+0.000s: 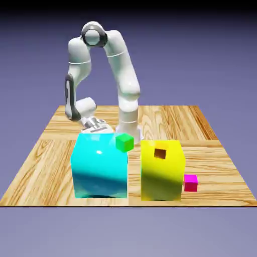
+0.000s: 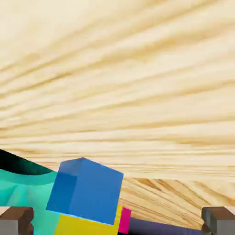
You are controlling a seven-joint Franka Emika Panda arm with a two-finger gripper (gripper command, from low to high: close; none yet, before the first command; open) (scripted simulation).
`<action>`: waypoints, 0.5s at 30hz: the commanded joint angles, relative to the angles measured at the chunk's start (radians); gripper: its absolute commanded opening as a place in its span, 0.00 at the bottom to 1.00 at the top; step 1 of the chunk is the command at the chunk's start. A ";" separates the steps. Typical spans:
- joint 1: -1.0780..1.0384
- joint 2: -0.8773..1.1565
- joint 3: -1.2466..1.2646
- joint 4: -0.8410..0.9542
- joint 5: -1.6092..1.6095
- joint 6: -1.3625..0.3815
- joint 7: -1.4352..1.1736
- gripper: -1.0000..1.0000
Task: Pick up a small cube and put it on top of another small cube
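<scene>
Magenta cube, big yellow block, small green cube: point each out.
Magenta cube [image 1: 190,182], exterior view, on its front face.
Big yellow block [image 1: 161,175], exterior view, on its front face.
Small green cube [image 1: 124,143], exterior view, on its middle.

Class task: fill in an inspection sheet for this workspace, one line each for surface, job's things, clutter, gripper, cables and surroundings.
Surface: wooden table, bare wood ahead in the hand view.
Job's things: blue cube just ahead of the gripper; no teal cube identifiable.
Clutter: cyan block; yellow block; green cube at the cyan block's top right edge; brown cube on the yellow block; magenta cube beside it.
Gripper: low behind the cyan block, open, holding nothing.
Cables: nothing seen.
Surroundings: plain blue-violet backdrop.
</scene>
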 commanded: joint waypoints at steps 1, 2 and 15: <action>-0.036 0.025 0.014 -0.007 0.032 -0.008 -0.013 0.50; -0.073 0.050 0.028 -0.013 0.065 -0.017 -0.025 0.50; -0.376 0.362 0.337 -0.081 0.492 0.068 -0.201 0.50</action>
